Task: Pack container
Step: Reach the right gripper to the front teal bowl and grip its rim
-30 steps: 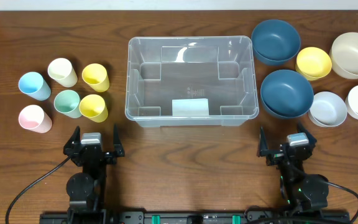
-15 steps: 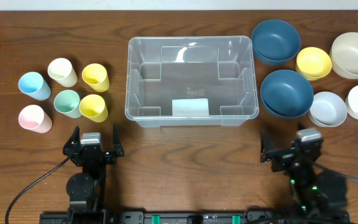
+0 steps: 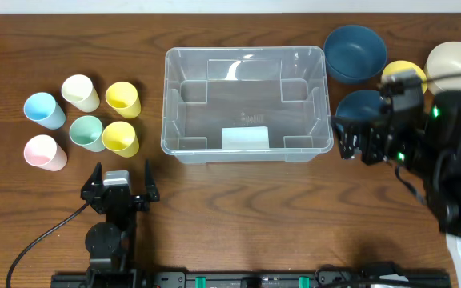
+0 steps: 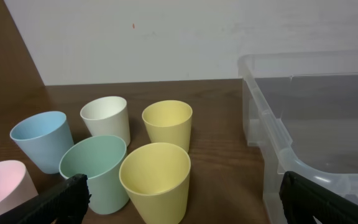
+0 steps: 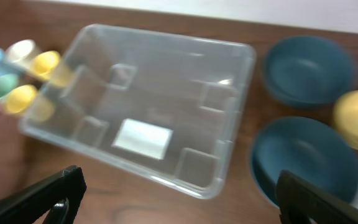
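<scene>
The container (image 3: pixel 166 104), a large clear plastic bin, stands empty at the middle of the table; its rim shows in the left wrist view (image 4: pixel 272 124) and the right wrist view (image 5: pixel 173 37). My left gripper (image 3: pixel 122 172) hangs open near the front edge, facing several pastel cups. The nearest is a yellow cup (image 4: pixel 156 180). My right gripper (image 3: pixel 358 142) hangs open in the air, right of the container's front right corner and above a dark blue bowl (image 3: pixel 358 108). Neither gripper holds anything.
Pastel cups (image 3: pixel 86 132) stand in a cluster left of the container. Right of it lie two dark blue bowls (image 5: pixel 306 68), a yellow bowl (image 3: pixel 398 72) and a beige bowl (image 3: pixel 454 68). My raised right arm hides the table's right side.
My right arm has lifted from the front edge and swung back over the bowls, its gripper still open. The left arm has not moved.
</scene>
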